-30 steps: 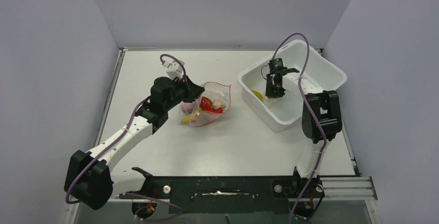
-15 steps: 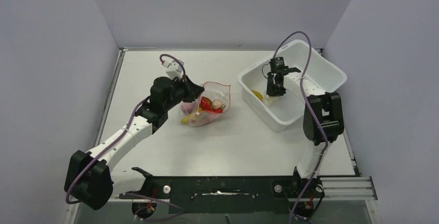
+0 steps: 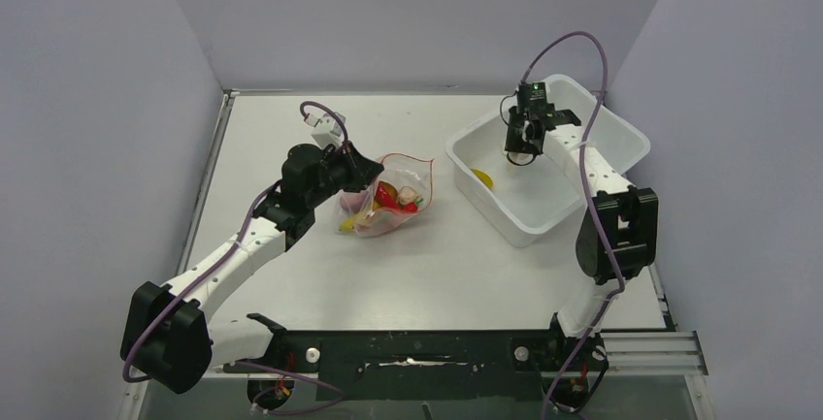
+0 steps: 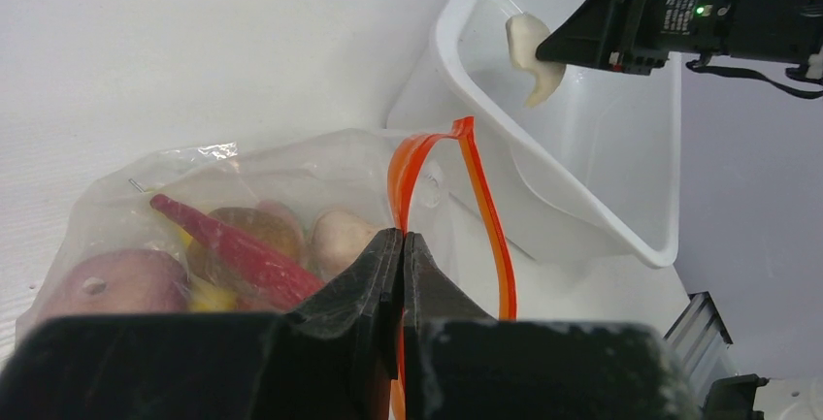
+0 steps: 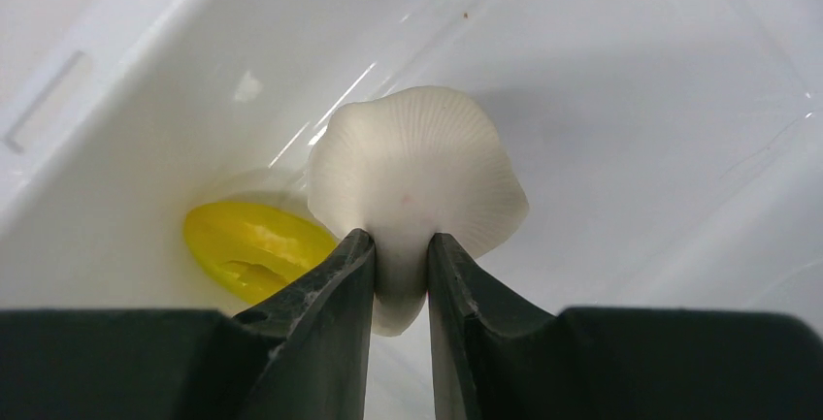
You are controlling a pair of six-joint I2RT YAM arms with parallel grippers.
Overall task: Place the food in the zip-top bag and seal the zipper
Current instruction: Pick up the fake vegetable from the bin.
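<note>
Holding food (image 4: 233, 245): zip-top bag (image 4: 291, 163) (open) | bin (image 3: 553, 197): yellow piece (image 5: 243, 250) | right pincer (image 5: 400, 245): mushroom (image 5: 417, 158)

You've got two matching arms here: left arm (image 3: 228, 263) and right arm (image 3: 585, 296), with white shells on the links and chunky black housings at every joint. A purple cable (image 3: 579, 42) loops off each one (the right arm's arcs widest). There's a green light (image 3: 529, 85) on the right wrist's black housing, with tiny white lettering beside it, too small to read. Left gripper (image 4: 402, 238) has matte black fingers tapering to blunt tips; right gripper (image 5: 400, 241) has the same. Both bases are bolted to a black rail (image 3: 417, 350) with round silver fittings.
</note>
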